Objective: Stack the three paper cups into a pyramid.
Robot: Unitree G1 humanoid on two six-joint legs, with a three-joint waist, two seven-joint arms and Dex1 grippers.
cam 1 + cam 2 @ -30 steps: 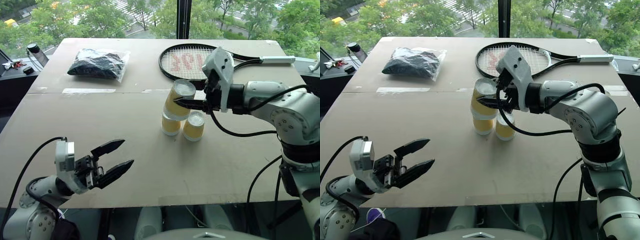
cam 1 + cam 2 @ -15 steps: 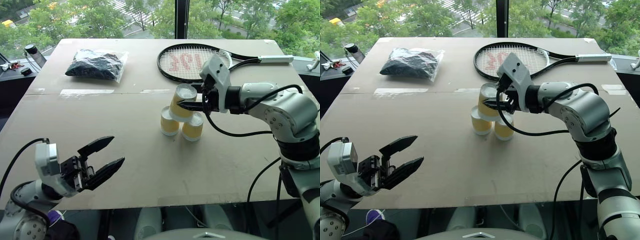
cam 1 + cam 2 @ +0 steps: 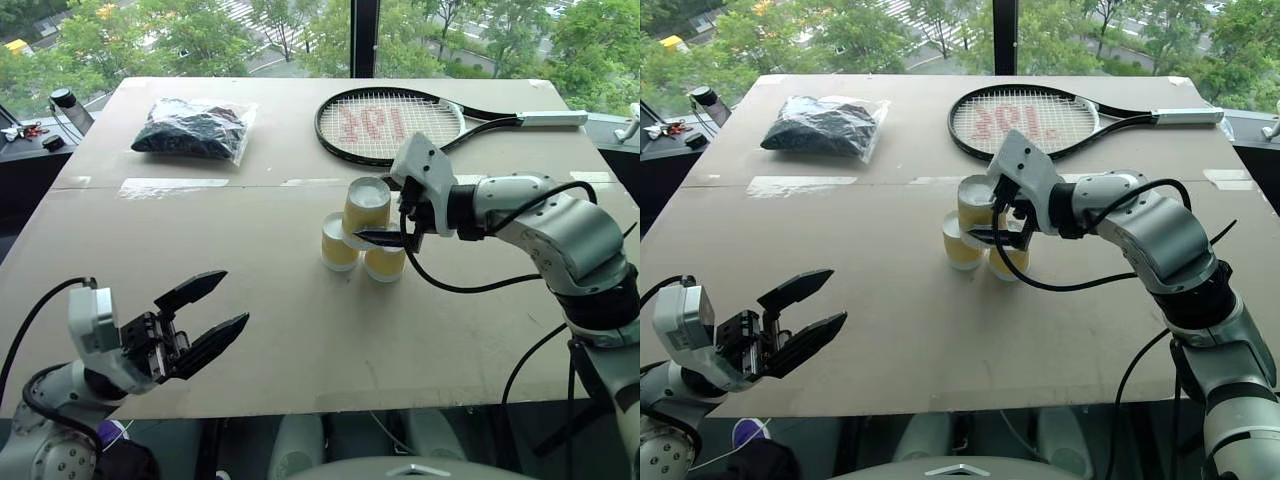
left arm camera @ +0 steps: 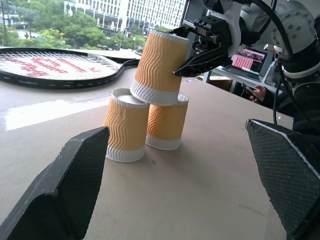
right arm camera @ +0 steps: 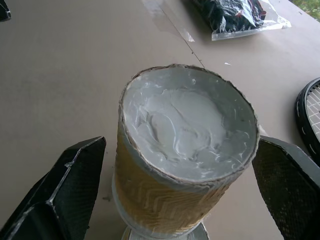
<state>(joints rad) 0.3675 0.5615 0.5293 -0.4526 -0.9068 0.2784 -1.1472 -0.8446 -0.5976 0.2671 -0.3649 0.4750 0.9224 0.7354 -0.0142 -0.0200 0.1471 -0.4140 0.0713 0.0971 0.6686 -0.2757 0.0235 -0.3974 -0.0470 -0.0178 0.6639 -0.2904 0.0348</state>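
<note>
Two yellow ribbed paper cups (image 3: 338, 245) (image 3: 385, 262) stand upside down side by side at the table's middle. The third cup (image 3: 366, 205) rests on top of them, base up and tilted toward the left, forming the pyramid (image 4: 150, 100). My right gripper (image 3: 378, 218) is open around the top cup. In the right wrist view its fingers (image 5: 60, 190) stand apart from the cup's (image 5: 187, 130) sides. My left gripper (image 3: 232, 298) is open and holds nothing, near the table's front left edge, well away from the cups.
A tennis racket (image 3: 390, 120) lies just behind the cups, its handle reaching to the right. A clear bag of dark stuff (image 3: 195, 128) lies at the back left. A strip of tape (image 3: 175, 183) crosses the brown tabletop (image 3: 300, 350).
My right gripper brought the top cup down onto the two lower cups and then opened, letting it go. My left gripper stayed open and in place.
</note>
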